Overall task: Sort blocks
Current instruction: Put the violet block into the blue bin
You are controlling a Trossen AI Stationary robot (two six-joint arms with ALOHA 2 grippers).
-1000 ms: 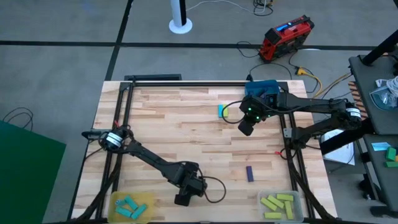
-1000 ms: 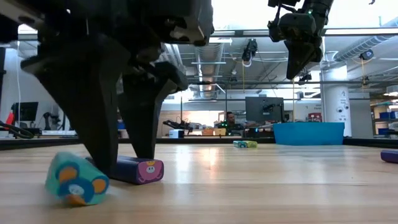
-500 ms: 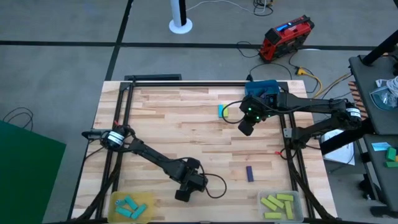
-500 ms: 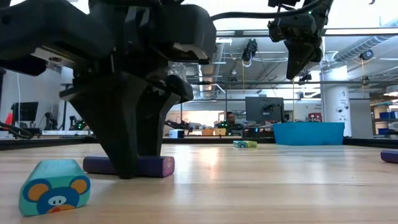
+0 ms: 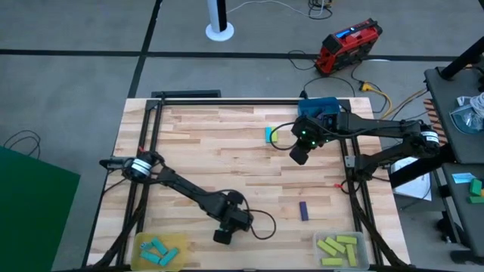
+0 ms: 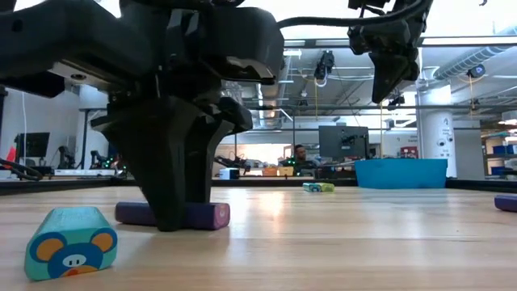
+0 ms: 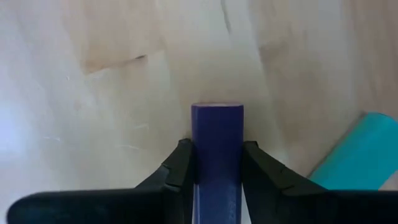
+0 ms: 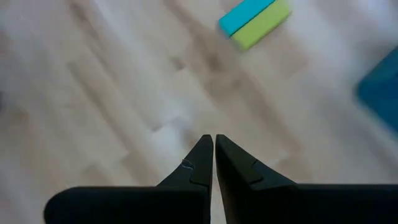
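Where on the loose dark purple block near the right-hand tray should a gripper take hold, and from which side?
Judging by its pose, grip the purple block across its two long sides at mid-length, coming straight down from above: it lies flat on the table, a narrow bar with open wood all round.

We see pale wood table [image 5: 227,143], smooth, slightly glossy; purple block [image 7: 216,143] smooth, matt; left gripper [image 7: 216,163] fingers matt black plastic.

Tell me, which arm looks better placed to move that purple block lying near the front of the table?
The left. Its gripper is shut on the purple block on the table, while the right gripper hangs shut above the far side.
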